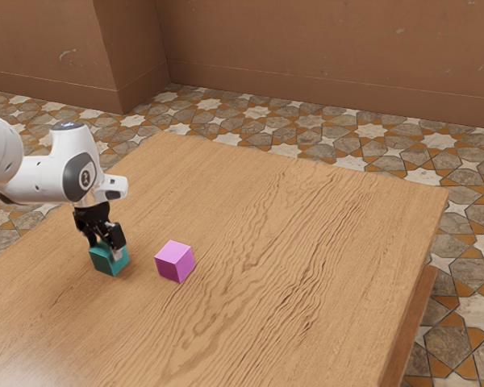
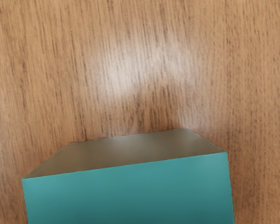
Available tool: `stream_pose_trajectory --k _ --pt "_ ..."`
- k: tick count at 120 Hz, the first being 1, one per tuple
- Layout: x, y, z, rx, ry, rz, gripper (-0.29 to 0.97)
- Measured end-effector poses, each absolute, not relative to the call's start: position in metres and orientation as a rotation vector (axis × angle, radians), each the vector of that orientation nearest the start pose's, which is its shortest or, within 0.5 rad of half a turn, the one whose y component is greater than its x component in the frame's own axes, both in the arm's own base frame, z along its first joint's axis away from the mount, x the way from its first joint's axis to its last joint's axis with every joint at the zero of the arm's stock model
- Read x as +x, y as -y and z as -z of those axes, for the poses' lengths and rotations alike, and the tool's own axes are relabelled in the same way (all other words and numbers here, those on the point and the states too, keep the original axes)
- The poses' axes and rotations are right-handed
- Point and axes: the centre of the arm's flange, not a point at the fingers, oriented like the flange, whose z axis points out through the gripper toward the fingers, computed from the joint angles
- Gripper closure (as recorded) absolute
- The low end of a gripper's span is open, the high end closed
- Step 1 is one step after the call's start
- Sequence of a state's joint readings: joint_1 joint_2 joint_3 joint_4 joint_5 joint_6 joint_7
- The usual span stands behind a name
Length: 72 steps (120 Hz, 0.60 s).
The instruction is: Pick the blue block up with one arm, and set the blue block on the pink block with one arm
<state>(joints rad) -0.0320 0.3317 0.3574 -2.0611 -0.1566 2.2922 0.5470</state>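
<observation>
The blue block [image 1: 110,260], teal in colour, rests on the wooden table [image 1: 306,242] near its edge on the exterior view's left. My gripper [image 1: 107,244] comes straight down over it, and its black fingers [image 1: 116,236] are open around the block's upper part, not yet shut on it. In the wrist view the blue block [image 2: 130,186] sits large just under my hand. The pink block [image 1: 175,260] stands on the table a short way toward the exterior view's right of the blue one, apart from it.
The table's wooden surface stretches wide beyond the pink block toward the exterior view's right and far side. A tiled floor [image 1: 347,133] and brown walls surround the table.
</observation>
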Motion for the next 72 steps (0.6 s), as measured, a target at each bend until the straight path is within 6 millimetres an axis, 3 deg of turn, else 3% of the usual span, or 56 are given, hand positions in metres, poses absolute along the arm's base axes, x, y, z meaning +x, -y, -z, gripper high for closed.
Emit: stream_pose_trajectory --k 60,72 --pt "0.559 -0.179 -0.260 -3.152 -0.231 -0.140 0.00" --pt "0.560 -0.179 -0.260 -3.152 -0.232 -0.138 0.07"
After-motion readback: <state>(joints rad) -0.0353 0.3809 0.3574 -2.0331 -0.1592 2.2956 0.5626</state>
